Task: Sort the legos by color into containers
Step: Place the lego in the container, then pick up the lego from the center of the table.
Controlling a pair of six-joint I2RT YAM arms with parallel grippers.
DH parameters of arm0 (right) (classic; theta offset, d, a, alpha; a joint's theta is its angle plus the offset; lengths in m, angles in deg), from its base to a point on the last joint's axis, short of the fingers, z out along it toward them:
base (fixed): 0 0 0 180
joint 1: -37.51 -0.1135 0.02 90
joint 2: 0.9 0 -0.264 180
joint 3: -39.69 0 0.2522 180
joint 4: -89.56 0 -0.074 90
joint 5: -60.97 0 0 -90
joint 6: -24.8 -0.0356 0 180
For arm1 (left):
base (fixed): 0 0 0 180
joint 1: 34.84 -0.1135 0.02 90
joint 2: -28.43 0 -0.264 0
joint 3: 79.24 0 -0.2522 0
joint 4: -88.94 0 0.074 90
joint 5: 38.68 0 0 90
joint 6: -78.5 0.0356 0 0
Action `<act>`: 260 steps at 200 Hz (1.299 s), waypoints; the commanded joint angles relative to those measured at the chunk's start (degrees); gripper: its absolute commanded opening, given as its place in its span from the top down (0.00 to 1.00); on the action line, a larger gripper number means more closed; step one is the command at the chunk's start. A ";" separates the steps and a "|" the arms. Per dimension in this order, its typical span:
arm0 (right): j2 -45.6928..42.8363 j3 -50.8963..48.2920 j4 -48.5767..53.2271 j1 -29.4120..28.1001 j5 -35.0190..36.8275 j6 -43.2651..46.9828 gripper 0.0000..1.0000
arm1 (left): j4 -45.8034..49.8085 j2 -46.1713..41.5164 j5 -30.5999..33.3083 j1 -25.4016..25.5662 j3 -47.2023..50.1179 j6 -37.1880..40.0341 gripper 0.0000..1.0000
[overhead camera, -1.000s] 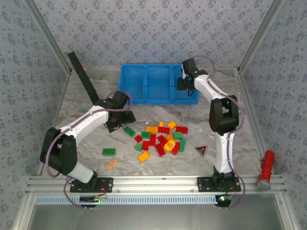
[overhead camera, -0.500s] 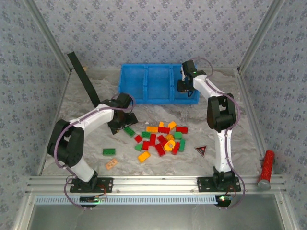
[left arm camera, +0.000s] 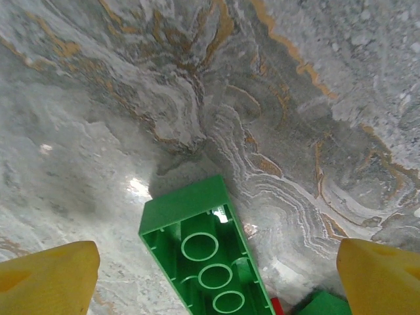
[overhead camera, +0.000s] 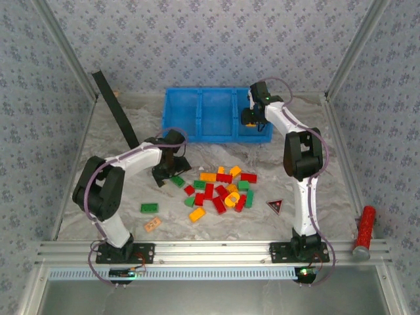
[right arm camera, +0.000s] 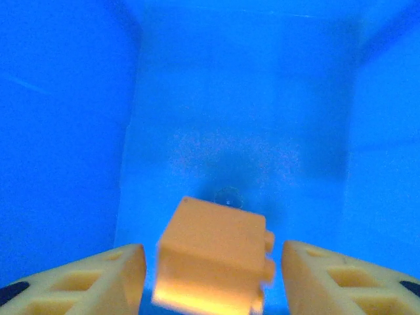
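Right wrist view shows the right gripper (right arm camera: pixel 213 275) spread to drop an orange studded plastic brick (right arm camera: pixel 213 256) into the blue plastic bin's right-end compartment (right arm camera: pixel 230 131), while the left gripper (left arm camera: pixel 215 275) gapes around a green plastic brick (left arm camera: pixel 197 246) near the centre of the worktop (left arm camera: pixel 295 98).

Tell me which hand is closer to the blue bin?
Right. The right gripper hangs over the blue bin; the left gripper is in front of it, over a green brick.

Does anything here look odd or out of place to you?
One green brick shows its hollow underside instead of studs, between the open left hand's fingers. A black triangle beside the pile is no brick at all.
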 commanded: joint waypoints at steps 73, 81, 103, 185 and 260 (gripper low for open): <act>-3.32 1.74 2.22 0.36 -1.67 0.88 0.34 | -3.63 3.19 -2.78 0.64 1.66 -3.31 0.19; -4.14 1.64 2.44 0.29 -1.83 0.88 0.34 | -3.75 3.46 -3.05 0.66 1.88 -3.38 0.22; -7.00 0.53 3.05 -0.35 -1.75 1.05 0.34 | -4.85 3.74 -3.66 0.72 3.07 -3.90 0.28; -28.31 -23.90 3.53 -3.28 -1.65 -4.90 0.35 | -5.09 5.01 -6.26 0.63 2.67 -0.84 0.69; -43.81 -46.88 4.56 -9.79 -7.67 -21.18 0.26 | 2.76 3.04 -4.10 -0.06 -9.69 9.25 0.78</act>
